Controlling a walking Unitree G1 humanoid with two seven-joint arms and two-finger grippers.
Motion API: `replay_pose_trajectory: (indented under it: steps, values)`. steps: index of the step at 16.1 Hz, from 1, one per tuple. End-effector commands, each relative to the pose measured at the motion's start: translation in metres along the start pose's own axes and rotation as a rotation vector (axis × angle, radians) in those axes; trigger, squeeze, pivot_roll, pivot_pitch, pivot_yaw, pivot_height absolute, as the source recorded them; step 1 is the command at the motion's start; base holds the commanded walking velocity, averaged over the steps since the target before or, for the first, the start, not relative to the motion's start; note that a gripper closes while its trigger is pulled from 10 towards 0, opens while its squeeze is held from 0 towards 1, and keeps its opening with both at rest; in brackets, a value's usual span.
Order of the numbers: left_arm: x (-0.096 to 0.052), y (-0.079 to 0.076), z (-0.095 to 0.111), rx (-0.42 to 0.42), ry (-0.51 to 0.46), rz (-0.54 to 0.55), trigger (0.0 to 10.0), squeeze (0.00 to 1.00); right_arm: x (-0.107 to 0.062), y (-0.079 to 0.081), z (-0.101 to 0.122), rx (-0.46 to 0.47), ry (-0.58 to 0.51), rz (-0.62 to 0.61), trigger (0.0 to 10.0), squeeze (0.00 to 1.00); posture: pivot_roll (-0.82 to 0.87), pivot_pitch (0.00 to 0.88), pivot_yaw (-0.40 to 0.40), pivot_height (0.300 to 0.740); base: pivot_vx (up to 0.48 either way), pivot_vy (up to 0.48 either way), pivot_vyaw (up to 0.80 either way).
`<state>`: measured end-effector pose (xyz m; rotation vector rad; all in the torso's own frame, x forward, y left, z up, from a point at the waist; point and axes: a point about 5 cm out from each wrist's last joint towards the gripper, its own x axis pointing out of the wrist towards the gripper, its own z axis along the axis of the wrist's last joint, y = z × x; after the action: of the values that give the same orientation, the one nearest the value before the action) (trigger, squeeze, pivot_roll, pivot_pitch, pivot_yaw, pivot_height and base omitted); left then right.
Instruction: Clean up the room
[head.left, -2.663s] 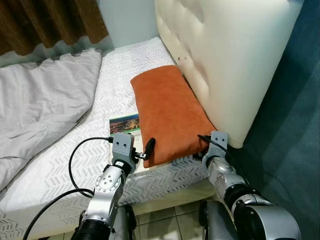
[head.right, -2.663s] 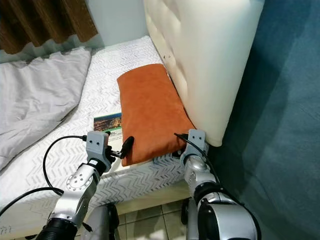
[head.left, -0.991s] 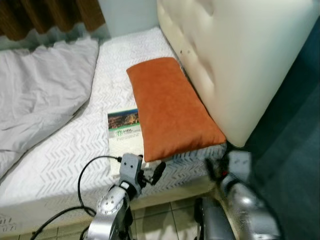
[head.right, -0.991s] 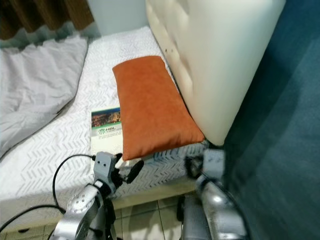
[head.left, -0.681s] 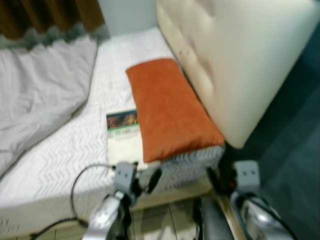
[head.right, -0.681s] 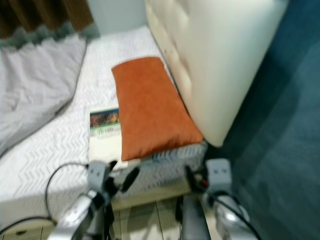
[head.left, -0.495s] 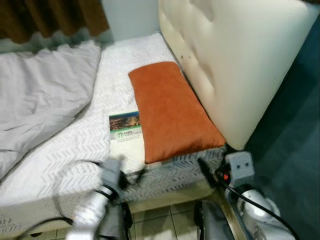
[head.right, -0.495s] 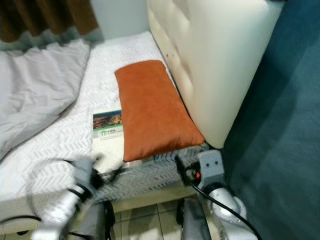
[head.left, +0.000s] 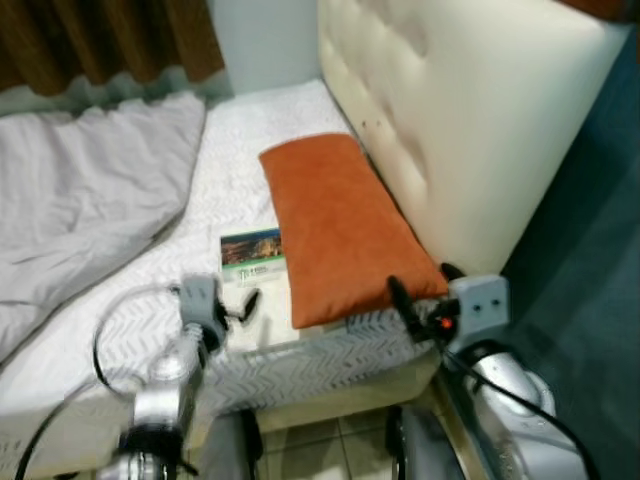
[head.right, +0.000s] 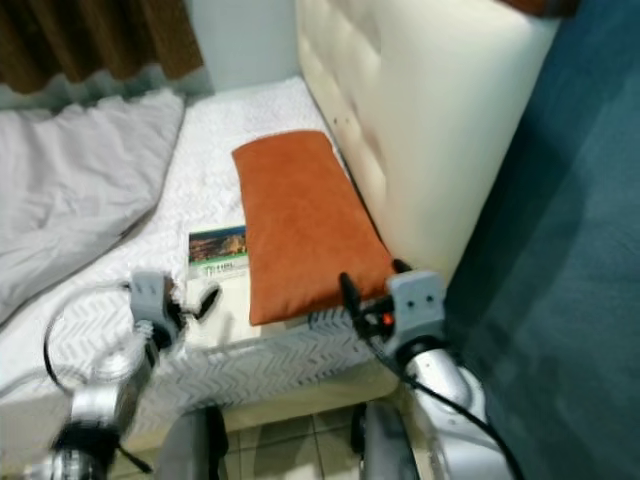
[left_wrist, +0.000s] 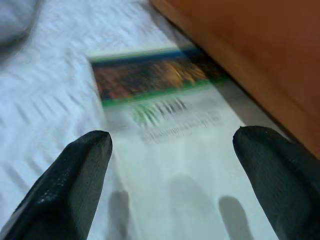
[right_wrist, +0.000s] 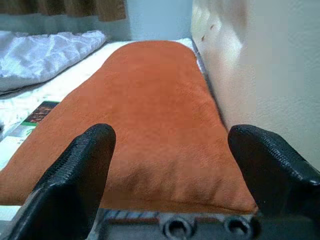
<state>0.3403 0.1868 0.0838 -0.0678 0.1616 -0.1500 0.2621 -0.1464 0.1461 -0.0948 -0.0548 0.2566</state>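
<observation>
The orange pillow (head.left: 345, 225) lay on the bed (head.left: 230, 140) against the headboard (head.left: 470, 110), its long axis running from near to far. The right gripper (head.left: 418, 290), fingers spread apart, sat at the pillow's near right corner, facing along its length. The left gripper (left_wrist: 170, 165), also apart, hung over the booklet (head.left: 252, 272) lying just left of the pillow. Each arm was therefore nearer its own item.

orange pillow (head.right: 305, 223) on bed (head.right: 215, 160) (against headboard (head.right: 420, 130)) | booklet (head.right: 219, 258) beside it | right tool (head.right: 370, 290) at pillow's near end
</observation>
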Motion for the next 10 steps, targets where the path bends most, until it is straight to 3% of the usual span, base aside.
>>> replay_pose_trajectory:
  steps: [1, 4, 7, 10]
  values:
    - [0.002, 0.004, -0.002, -0.022, 0.008, 0.023, 10.0, 0.0, 0.001, 0.004, 0.001, -0.012, -0.003, 0.028, 10.0, 0.0, -0.14, 0.111, 0.029, 0.576, 0.0, 0.0, 0.0]
    - [0.018, -0.003, 0.01, -0.048, 0.016, -0.002, 10.0, 0.0, 0.0, 0.003, 0.0, -0.011, 0.003, 0.022, 10.0, 0.0, -0.16, 0.122, 0.028, 0.576, 0.0, 0.0, 0.0]
    - [0.03, -0.021, 0.008, -0.131, 0.09, -0.005, 10.0, 0.0, -0.002, 0.017, -0.018, 0.021, 0.098, 0.188, 10.0, 0.0, -0.19, 0.16, 0.037, 0.576, 0.0, 0.0, 0.0]
    - [0.034, -0.037, 0.002, -0.221, 0.157, -0.015, 10.0, 0.0, -0.021, 0.024, -0.028, -0.027, 0.182, 0.286, 10.0, 0.0, -0.21, 0.184, 0.04, 0.576, 0.0, 0.0, 0.0]
